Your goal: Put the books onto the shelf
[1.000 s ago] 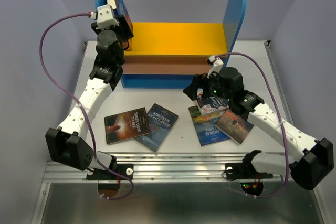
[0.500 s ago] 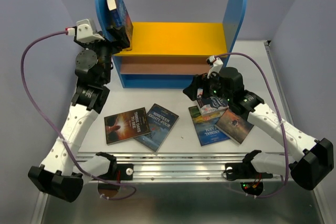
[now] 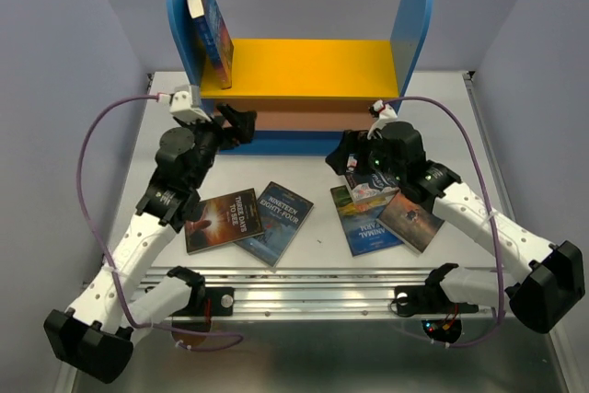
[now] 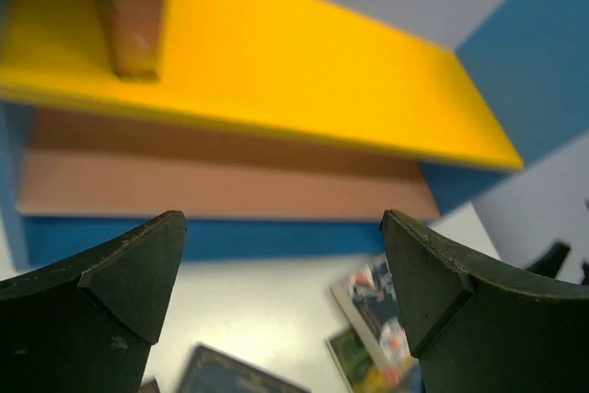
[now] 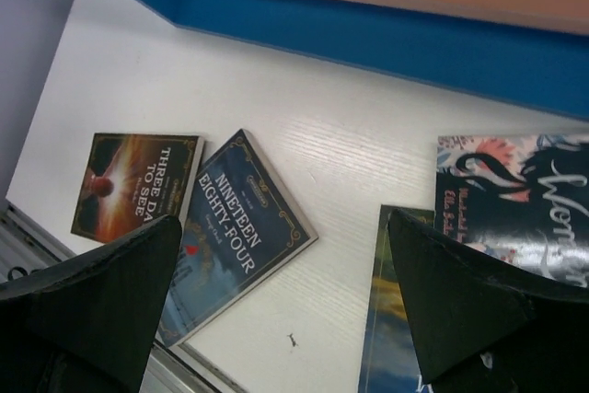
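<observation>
One blue book [image 3: 213, 29] stands leaning on the yellow-boarded shelf [image 3: 304, 62] — five more books [image 3: 276, 218] lie before it.

The brown-spined paperback [image 4: 129, 6] standing on the yellow upper board [image 4: 304, 71] is blurred and cut off at the top edge. The pink-and-black illustrated paperback [image 5: 515, 200] runs off the right edge, covering part of the teal paperback [image 5: 385, 310] beneath.

This is a robot lab test cell, not a home or shop. The shelf [image 3: 304, 89] is a small, brightly painted piece standing on a white table [image 3: 317, 223]. Plain lavender panels [image 3: 51, 62] box it in behind and on both sides. In front of the shelf, an aluminium rail [image 3: 313, 284] runs along the table's edge and carries two white-and-black arms [image 3: 152, 223] trailing looped purple cables [image 3: 80, 167]. Paperbacks [image 3: 276, 218] lie scattered between the shelf and the rail.
</observation>
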Tool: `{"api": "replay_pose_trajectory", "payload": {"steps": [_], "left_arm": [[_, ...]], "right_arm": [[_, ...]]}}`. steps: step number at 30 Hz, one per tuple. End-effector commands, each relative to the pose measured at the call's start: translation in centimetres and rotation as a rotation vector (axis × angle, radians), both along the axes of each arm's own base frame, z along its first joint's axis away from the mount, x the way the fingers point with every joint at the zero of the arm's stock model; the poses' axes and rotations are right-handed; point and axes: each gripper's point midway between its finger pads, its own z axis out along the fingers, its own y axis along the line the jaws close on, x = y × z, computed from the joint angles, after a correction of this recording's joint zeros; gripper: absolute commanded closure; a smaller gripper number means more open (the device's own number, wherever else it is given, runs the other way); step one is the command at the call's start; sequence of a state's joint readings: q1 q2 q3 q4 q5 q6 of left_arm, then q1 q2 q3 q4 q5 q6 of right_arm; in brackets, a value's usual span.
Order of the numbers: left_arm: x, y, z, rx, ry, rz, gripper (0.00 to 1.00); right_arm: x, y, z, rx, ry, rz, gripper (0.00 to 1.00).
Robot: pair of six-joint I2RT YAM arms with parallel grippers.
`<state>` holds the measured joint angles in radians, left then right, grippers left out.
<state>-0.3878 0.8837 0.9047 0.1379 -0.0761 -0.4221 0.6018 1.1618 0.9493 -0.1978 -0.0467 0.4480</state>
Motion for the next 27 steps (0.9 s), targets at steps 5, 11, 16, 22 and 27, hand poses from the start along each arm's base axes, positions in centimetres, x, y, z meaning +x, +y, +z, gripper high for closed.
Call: {"api": "replay_pose_trajectory", "payload": {"steps": [5, 11, 16, 22, 27], "left_arm": [[-2.8, -11.0, -7.1, 0.001, 0.153, -0.444, 0.01], [-4.1, -16.3, -8.8, -0.023, 0.162, -0.709, 0.01], [-4.6, -22.9, -10.6, 0.031, 0.201, -0.892, 0.01], [-5.5, -29.3, -12.5, 0.025, 0.283, -1.076, 0.01], [-7.4, -34.0, -14.3, 0.107, 0.328, -1.164, 0.01]], "right_arm": [[2.2, -10.7, -7.1, 0.090, 0.337, -0.454, 0.00], [0.1, -17.1, -8.2, 0.082, 0.320, -0.704, 0.00], [-2.2, -24.1, -10.6, 0.127, 0.435, -0.952, 0.00], [-4.3, -29.7, -11.7, 0.160, 0.420, -1.162, 0.00], [-5.1, -30.0, -14.0, 0.251, 0.503, -1.145, 0.00]]}}
